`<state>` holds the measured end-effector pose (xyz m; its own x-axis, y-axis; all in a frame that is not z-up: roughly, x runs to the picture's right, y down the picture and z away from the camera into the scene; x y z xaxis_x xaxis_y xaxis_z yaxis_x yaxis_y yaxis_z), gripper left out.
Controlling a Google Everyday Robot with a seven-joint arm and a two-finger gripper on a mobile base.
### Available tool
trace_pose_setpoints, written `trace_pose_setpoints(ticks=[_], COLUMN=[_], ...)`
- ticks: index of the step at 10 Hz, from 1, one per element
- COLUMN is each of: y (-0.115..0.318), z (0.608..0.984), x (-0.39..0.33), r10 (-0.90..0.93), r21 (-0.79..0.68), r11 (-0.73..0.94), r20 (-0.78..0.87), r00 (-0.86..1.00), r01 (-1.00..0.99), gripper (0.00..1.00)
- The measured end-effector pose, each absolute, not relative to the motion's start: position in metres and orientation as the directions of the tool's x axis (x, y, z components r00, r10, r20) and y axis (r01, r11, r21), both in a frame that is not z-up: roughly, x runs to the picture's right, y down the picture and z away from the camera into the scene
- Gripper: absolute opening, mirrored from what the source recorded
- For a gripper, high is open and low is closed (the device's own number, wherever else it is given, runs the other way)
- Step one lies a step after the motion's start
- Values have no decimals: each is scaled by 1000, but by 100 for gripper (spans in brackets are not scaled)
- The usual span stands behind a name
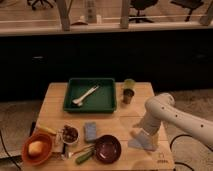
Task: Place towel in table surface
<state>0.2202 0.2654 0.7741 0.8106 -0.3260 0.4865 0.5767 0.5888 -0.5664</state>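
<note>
My white arm reaches in from the right, and the gripper (142, 136) points down at the front right part of the wooden table (125, 120). A pale, whitish, crumpled thing, likely the towel (140, 144), lies on the table surface right under the gripper's tip. I cannot tell whether the gripper still touches it. A blue-grey folded pad (91, 131) lies flat near the table's middle front.
A green tray (105, 102) with a white utensil (85, 96) stands at the back. A green cup (129, 84) and a brown cup (128, 95) stand to its right. A dark red bowl (107, 148), an orange bowl (37, 148), a small bowl (69, 134) and a green vegetable (84, 157) sit along the front.
</note>
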Motion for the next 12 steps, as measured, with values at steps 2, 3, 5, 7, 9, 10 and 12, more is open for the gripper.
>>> trace_pose_setpoints(ticks=[2, 3, 5, 7, 9, 10, 12], y=[265, 264, 262, 260, 259, 260, 259], z=[775, 775, 775, 775, 775, 775, 775], x=[221, 222, 225, 227, 228, 229, 229], r10=[-326, -323, -319, -319, -319, -318, -319], r21=[-567, -566, -563, -561, -559, -560, -559], r11=[582, 583, 586, 588, 589, 590, 589], r20=[495, 497, 500, 501, 503, 502, 503], r00=[806, 805, 805, 804, 804, 805, 804], r01=[583, 583, 582, 583, 583, 582, 583], gripper=[80, 80, 80, 80, 80, 80, 80])
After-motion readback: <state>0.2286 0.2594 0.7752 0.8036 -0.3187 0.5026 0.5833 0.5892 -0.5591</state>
